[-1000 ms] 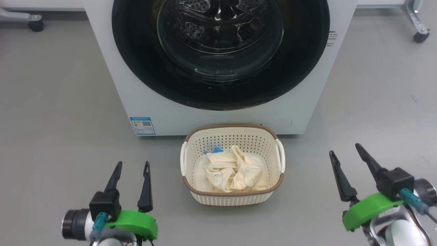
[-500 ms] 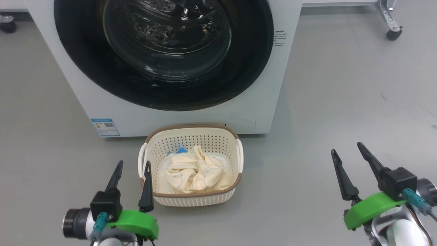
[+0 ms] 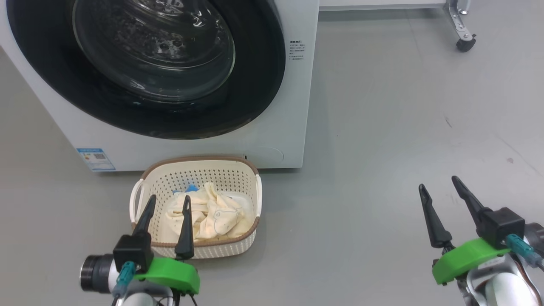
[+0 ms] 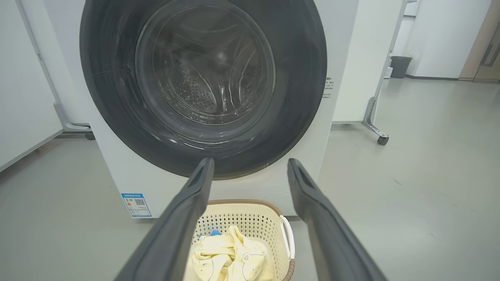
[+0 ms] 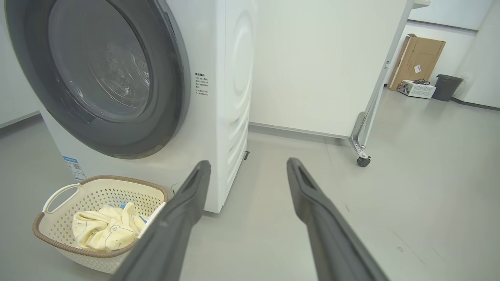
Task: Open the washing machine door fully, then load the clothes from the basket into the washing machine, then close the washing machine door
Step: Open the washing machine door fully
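Observation:
The white washing machine [image 3: 293, 106] stands on the floor with its round black washing machine door [image 3: 255, 76] shut flat against the front. Before it sits the cream basket [image 3: 250, 178] holding pale yellow clothes [image 3: 212, 214] with a bit of blue. My left gripper [image 3: 169, 202] hovers open over the basket's near edge, nothing between its fingers. My right gripper [image 3: 439, 182] is open too, well to the right over bare floor. The left wrist view looks at the door [image 4: 300, 78] and the basket [image 4: 254, 208]; the right wrist view has the machine [image 5: 230, 97] and basket [image 5: 97, 183] to the left.
A blue label [image 3: 95, 158] marks the machine's lower left front. A white panel on castor legs [image 5: 361, 156] stands behind to the right, with a cardboard box [image 5: 416, 62] and a dark bin [image 5: 447, 86] farther off. Grey floor stretches open on the right.
The head view has swung to the right, so the machine and basket sit further left in it. Both grippers stay open in the same places in the picture.

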Motion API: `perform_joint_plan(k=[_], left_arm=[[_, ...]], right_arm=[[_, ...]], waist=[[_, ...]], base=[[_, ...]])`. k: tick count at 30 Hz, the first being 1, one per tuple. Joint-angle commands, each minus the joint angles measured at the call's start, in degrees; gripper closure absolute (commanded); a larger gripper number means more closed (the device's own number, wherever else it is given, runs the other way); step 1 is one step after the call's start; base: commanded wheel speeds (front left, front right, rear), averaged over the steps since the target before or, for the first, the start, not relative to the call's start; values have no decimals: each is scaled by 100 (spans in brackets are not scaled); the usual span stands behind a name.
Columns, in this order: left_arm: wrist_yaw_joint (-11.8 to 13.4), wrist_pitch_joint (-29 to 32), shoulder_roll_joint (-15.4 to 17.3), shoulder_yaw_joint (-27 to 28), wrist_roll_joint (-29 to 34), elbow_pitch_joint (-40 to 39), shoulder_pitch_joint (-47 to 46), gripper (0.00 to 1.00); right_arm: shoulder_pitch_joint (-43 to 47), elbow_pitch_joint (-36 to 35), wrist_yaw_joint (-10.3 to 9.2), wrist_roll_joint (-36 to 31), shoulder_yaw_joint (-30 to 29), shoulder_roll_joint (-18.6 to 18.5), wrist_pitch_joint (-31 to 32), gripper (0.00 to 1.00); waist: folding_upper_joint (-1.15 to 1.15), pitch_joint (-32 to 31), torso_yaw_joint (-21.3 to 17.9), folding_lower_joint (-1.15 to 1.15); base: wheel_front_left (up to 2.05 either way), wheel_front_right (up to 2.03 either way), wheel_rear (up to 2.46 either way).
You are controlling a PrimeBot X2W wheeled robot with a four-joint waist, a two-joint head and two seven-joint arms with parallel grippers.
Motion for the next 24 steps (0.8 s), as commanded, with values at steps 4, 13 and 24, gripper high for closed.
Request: perform_joint_plan(k=[4,13,24], left_arm=[[6,-65,104,214,49,-182,-256,0],[39,-65,105,211,87,-151,-256,0],[47,-65,103,214,105,-196,-260,0]], right_arm=[[-300,-189,21,42,146,-62,-77,0],[-300,-184,21,20,128,-62,-83,0],[-307,-185,21,6,117,-62,-93,0]], waist=[[0,6,-14,0],[0,17,-23,0],[0,41,-11,0]], base=[[50,50,-101],[8,8,-17],[0,0,0]])
